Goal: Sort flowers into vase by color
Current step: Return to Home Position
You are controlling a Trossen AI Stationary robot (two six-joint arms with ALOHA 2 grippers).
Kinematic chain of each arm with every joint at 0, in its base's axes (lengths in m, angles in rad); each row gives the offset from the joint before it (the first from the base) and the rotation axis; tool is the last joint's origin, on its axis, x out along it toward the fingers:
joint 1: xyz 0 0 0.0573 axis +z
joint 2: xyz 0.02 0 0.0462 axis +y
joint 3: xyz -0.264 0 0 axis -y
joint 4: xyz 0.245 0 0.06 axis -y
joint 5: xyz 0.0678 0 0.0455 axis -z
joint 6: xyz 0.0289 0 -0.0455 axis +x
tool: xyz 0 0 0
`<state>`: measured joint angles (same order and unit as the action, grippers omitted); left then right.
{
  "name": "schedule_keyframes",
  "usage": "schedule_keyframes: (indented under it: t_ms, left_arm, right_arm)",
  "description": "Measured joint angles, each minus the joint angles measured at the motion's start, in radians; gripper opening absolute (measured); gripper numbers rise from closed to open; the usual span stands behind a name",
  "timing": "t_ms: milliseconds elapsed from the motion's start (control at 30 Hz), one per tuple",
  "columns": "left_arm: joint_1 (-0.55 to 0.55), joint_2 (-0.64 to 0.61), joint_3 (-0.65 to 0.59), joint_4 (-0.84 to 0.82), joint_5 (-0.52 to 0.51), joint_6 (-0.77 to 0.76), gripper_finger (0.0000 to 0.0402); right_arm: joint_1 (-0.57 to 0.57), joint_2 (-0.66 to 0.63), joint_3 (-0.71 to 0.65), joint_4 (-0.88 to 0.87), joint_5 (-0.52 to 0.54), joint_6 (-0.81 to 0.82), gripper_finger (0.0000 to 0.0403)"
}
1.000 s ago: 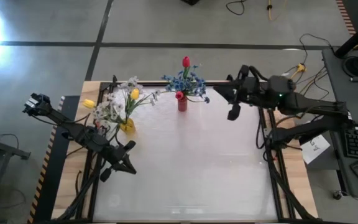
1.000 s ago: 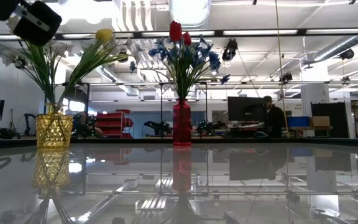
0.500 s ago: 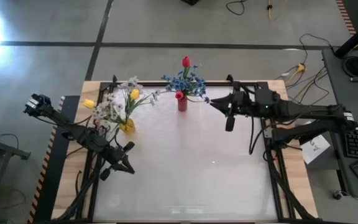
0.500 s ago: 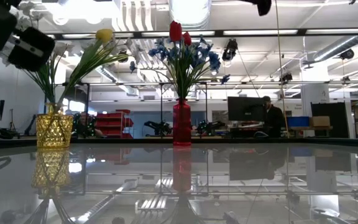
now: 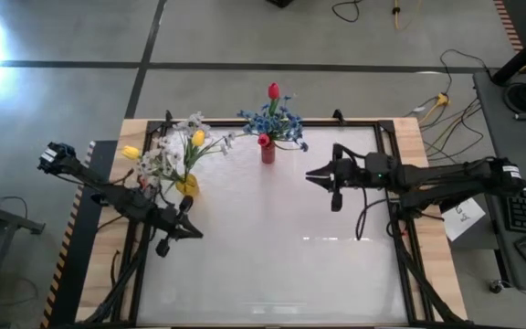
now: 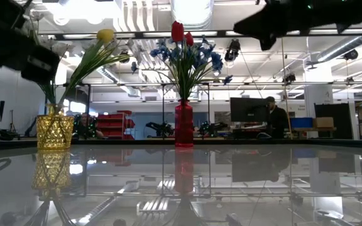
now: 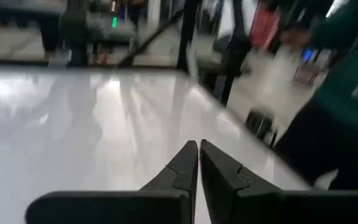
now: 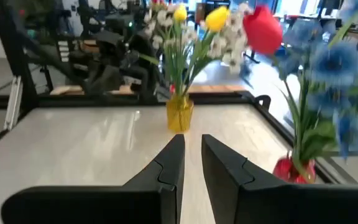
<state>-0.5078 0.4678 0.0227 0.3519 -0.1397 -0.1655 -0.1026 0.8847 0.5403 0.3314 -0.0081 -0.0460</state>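
Flowers (image 5: 277,117) all stand in two vases toward the upper edge of the white worktop (image 5: 272,265) in the high view, and every stem we can see is in one of them. The yellow vase (image 5: 187,185), at upper left, holds two yellow tulips (image 5: 198,138) and bushy white sprays (image 5: 158,164) whose stems we cannot count apart. The red vase (image 5: 268,152), at upper centre, holds two red tulips (image 5: 273,90) and one cluster of blue blossoms (image 5: 286,123). So we count two vases, two yellow tulips, two red tulips, one blue cluster and one white mass.

We judge the sorting itself done, and the step in hand to be parking the arms. The left gripper (image 7: 199,146) sits at lower left of the high view, just below the yellow vase, its fingers (image 7: 188,165) pressed together on nothing. The right gripper (image 8: 192,140) hangs right of centre, below and right of the red vase and apart from it, parted by a slim gap and empty.

The next move, as we read it, calls for drawing each arm toward its own side of the worktop. The left arm (image 5: 117,199) needs the more care, since it lies close by the white sprays and a brush could tip the yellow vase.
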Motion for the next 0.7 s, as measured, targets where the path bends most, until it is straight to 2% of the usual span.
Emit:
schedule_keyframes:
  t_ms: [133, 333, 400, 567, 700]
  left_arm:
    - [0.023, -0.004, 0.009, -0.151, 0.0, 0.0, 0.0005]
    - [0.122, -0.037, 0.016, -0.196, 0.0, 0.026, 0.0005]
    - [0.152, -0.07, 0.016, -0.247, 0.012, 0.026, 0.0005]
    - [0.172, -0.175, 0.005, -0.371, 0.145, -0.029, 0.0005]
    - [0.176, -0.262, 0.002, -0.368, 0.143, 0.012, 0.0005]
  right_arm:
    - [0.0, -0.059, -0.082, 0.023, 0.0, -0.016, 0.0047]
    - [-0.001, -0.19, -0.233, 0.174, 0.0, -0.042, 0.0047]
    - [0.0, -0.231, -0.292, 0.178, -0.002, -0.015, 0.0047]
    - [0.0, -0.3, -0.406, 0.176, -0.054, 0.116, 0.0047]
    - [0.0, -0.341, -0.464, 0.178, -0.054, 0.159, 0.0047]
